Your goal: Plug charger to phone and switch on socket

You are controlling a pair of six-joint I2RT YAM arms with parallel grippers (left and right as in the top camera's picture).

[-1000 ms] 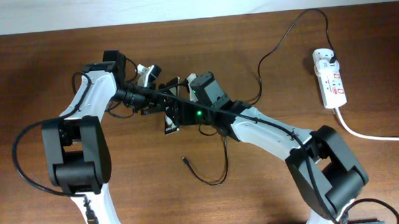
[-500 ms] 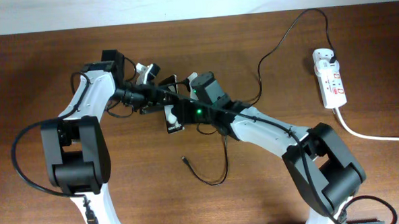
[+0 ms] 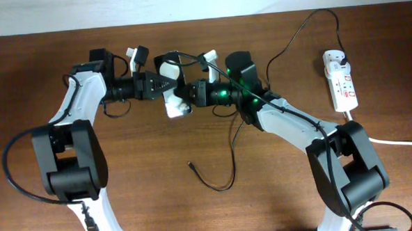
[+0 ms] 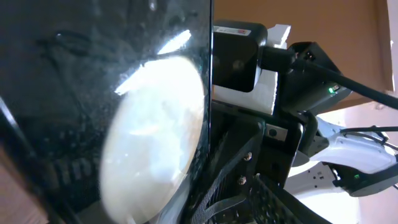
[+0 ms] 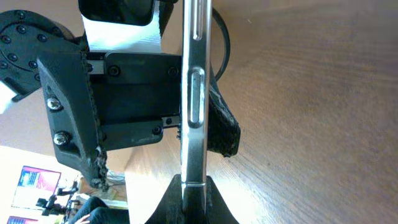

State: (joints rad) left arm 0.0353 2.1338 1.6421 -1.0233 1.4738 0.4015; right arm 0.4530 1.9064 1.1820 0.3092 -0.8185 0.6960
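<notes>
Brown wood of the table [image 3: 279, 189] lies under two arms that meet over its far middle, with the phone [image 3: 177, 107] held between them. We see the left gripper [image 3: 163, 87] reaching in from the left and the right gripper [image 3: 186, 97] from the right, both ending at the phone.

In the right wrist view the phone [image 5: 193, 93] stands edge-on, its silver side rail running up the frame. The right gripper's dark fingers [image 5: 219, 210] pinch its lower end from both sides. A black pad [image 5: 224, 134] of the left gripper shows on one side of the phone while that gripper's body shows on the other. Only the right claw looks clamped on the phone, the left still closing, though the overhead view is too crowded for us to confirm contact there. The left wrist view is mostly filled by the phone [image 4: 93, 93], glossy, with a large white glare.

The charger [image 3: 233, 159] trails loose across the wood. Its connector tip [image 3: 190, 163] lies nearer to us, apart from the phone. Its black plug [image 3: 343, 54] sits at the far end of the socket [image 3: 342, 85] on the right, whose thick white cord [image 3: 378, 138] runs off right.
</notes>
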